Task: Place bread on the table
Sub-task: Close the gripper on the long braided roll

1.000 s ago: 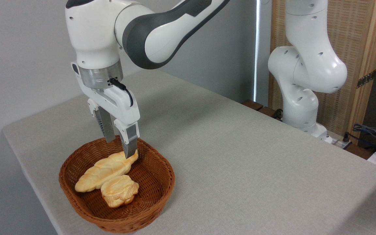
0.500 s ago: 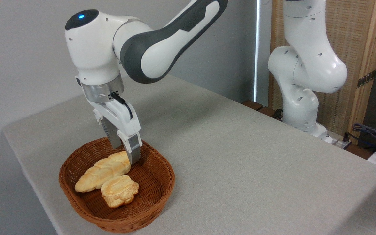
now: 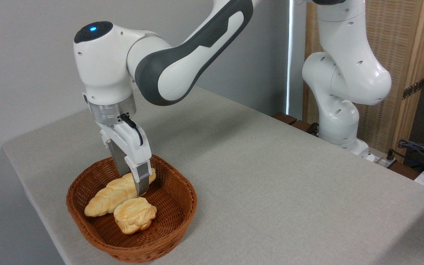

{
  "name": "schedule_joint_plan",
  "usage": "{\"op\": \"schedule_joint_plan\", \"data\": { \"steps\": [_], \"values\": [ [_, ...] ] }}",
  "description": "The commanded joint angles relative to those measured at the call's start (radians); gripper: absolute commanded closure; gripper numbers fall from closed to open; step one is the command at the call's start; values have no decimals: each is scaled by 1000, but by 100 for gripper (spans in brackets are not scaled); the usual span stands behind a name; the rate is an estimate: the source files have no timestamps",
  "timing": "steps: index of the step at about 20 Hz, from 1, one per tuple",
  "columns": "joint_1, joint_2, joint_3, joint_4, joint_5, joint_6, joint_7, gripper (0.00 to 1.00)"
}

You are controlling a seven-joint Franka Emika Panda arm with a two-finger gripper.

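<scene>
The pincer (image 3: pixel 133 184) straddles the bread (image 3: pixel 114 193), fingers apart, inside the basket (image 3: pixel 175 206) near the surface's (image 3: pixel 271 176) front-left edge; open surface spreads right.

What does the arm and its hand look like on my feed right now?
The arm has glossy white rounded shells with dark grey joint bands and a small blue light on top of the wrist housing. A silver metal ring sits below that. The hand is white, with a short black cable looped along it and two flat grey metal fingers.
</scene>
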Motion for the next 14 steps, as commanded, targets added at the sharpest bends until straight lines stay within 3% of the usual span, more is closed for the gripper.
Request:
{"op": "schedule_joint_plan", "data": {
  "steps": [1,9,12,14],
  "values": [
    [0,5,2,-9,-1,66,23,0],
    [0,19,2,-9,0,114,41,3],
    [0,19,2,-9,3,117,47,41],
    [0,18,2,-9,4,117,49,52]
  ]
}}
